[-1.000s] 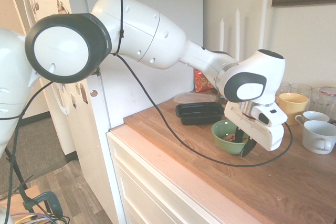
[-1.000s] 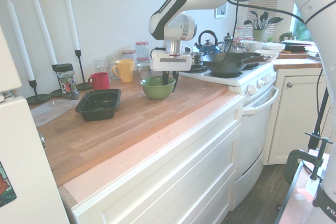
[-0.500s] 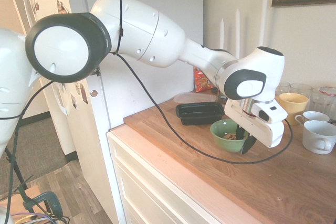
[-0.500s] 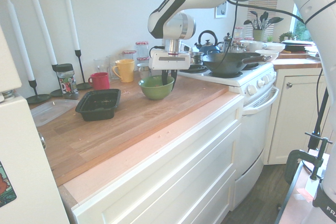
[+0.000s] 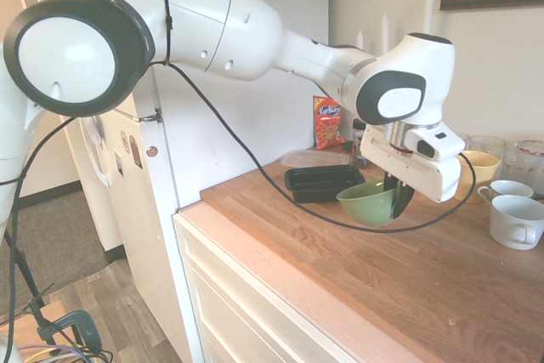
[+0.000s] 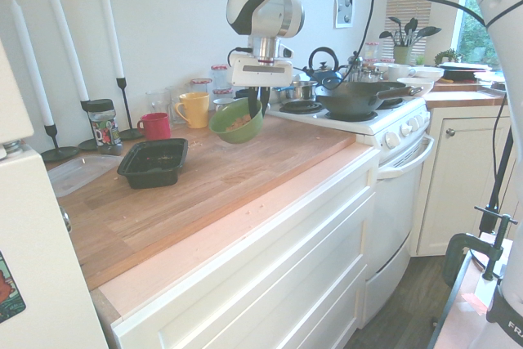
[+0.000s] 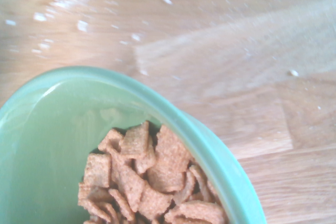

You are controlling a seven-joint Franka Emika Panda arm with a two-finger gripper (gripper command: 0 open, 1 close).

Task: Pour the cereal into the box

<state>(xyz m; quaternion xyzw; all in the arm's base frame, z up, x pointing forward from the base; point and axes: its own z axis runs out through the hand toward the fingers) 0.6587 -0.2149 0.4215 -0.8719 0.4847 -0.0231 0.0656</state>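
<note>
Jar [image 6: 104,126] (lidded) beside candle holders [image 6: 127,112]

The tan-brown, square, flaky cereal pieces [image 7: 142,177] lie heaped inside a tilted bowl, at the second exterior view's centre; the shallow black rectangular plastic tray [image 6: 154,163] sits upright, left of centre.

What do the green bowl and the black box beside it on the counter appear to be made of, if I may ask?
Green bowl: probably glazed ceramic, though glossy plastic is possible; its smooth surface catches soft highlights along the rim.

Black box: likely molded plastic with a slight sheen, judging by its rounded corners and formed rim.
</note>
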